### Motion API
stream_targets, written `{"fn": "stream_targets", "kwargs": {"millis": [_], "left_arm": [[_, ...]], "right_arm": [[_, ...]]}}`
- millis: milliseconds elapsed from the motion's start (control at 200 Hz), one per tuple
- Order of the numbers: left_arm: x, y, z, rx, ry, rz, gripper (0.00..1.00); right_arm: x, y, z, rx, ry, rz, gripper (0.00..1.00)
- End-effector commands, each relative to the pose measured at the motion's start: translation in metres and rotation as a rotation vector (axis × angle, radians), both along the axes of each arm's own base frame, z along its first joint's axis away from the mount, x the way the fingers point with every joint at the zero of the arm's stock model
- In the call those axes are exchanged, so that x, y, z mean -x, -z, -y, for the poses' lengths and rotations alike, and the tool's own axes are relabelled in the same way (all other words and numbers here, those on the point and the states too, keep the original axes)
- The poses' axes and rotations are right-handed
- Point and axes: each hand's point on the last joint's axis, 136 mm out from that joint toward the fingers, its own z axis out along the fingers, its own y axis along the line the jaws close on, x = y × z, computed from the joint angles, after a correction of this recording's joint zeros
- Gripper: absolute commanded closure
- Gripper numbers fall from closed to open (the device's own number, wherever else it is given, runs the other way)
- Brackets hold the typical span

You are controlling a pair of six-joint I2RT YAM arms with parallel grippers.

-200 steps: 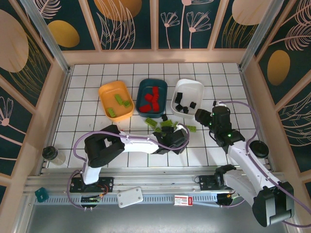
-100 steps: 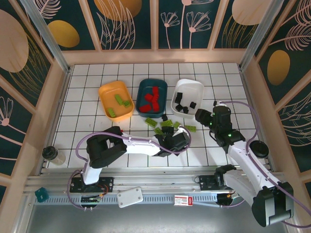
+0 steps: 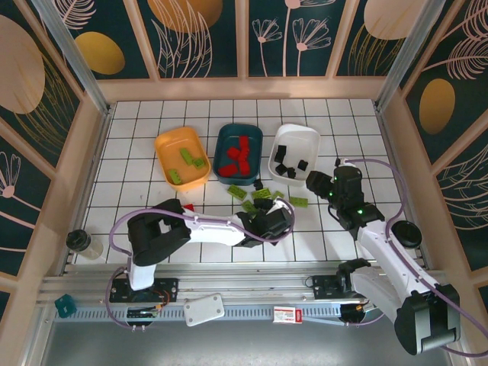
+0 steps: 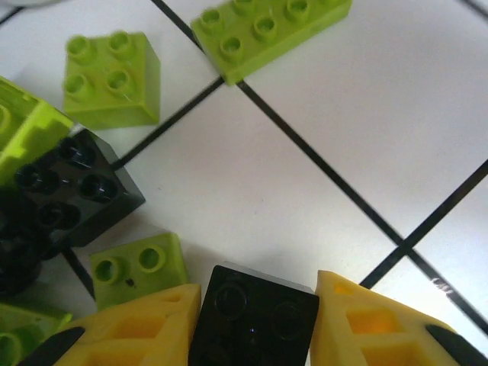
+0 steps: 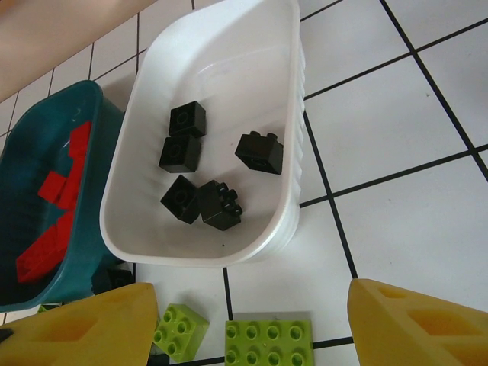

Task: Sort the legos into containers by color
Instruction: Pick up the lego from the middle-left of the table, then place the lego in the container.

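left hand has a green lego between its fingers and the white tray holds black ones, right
No: the lego between the fingers of the left hand is black, not green, per the left wrist view. The white tray does hold black ones.

Top camera looks down on the table [image 3: 366,145]; close wrist cameras angle downward, right sharing white tray [image 5: 229,84].

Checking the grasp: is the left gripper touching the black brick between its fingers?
Touching. Left wrist view: left gripper fingers sit flush against the black brick, no gap.
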Motion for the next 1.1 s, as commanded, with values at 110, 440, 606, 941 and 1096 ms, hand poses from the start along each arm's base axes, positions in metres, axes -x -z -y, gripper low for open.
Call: {"fn": "stream_targets", "kwargs": {"millis": [110, 440, 606, 941, 1096], "left_arm": [[-0.049, -0.094, 0.008, 0.337, -0.090, 0.030, 0.72], [-0.144, -0.108, 0.026, 0.432, -0.191, 0.013, 0.73], [-0.180, -0.101, 0.045, 0.462, -0.217, -0.027, 0.61], [-0.211, -0.154, 0.054, 0.586, -0.231, -0.001, 0.24], [-0.191, -0.191, 0.032, 0.662, -0.218, 0.035, 0.11]], "right_arm": [[-0.002, -0.008, 0.001, -0.032, 0.017, 0.030, 0.32], [0.002, -0.002, -0.002, -0.054, 0.005, 0.014, 0.32], [0.007, 0.003, -0.003, -0.057, 0.000, 0.002, 0.32], [0.035, 0.026, -0.031, -0.132, -0.112, -0.050, 0.31], [0.051, 0.039, -0.066, -0.134, -0.207, -0.078, 0.30]]}}
